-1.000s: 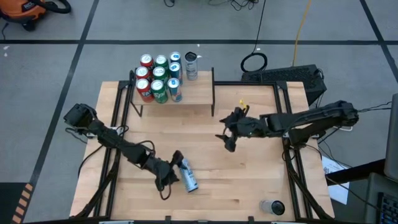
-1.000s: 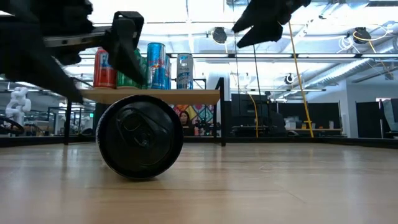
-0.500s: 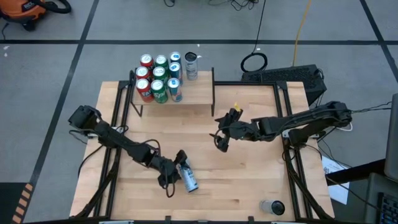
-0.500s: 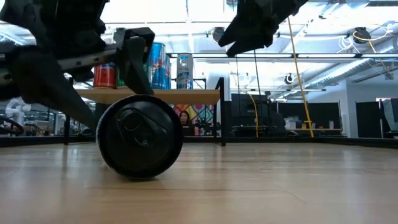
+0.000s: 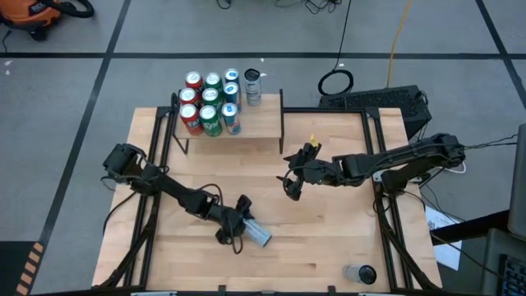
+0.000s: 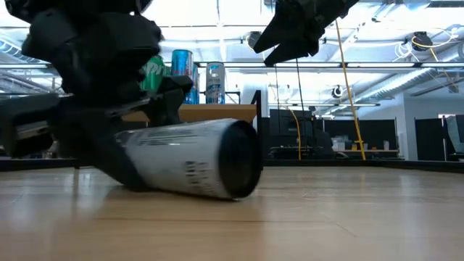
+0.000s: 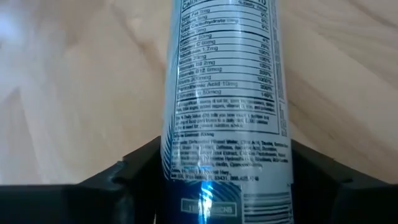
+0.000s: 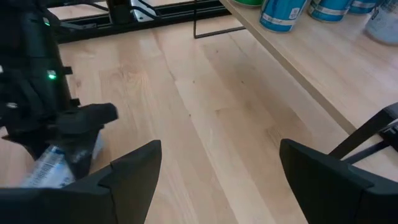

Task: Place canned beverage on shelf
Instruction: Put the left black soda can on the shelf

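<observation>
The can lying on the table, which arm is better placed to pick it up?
The left. Its hand already straddles the lying can, fingers on both sides in the left wrist view. The right hand hangs open above mid-table, away from the can.

The lying can (image 5: pixel 257 233) is silver with small dark print and a blue band. The bench (image 5: pixel 329 247) is light wood. On the shelf (image 5: pixel 259 123) stand red, green and blue cans (image 5: pixel 209 103). Both arms are black.
</observation>
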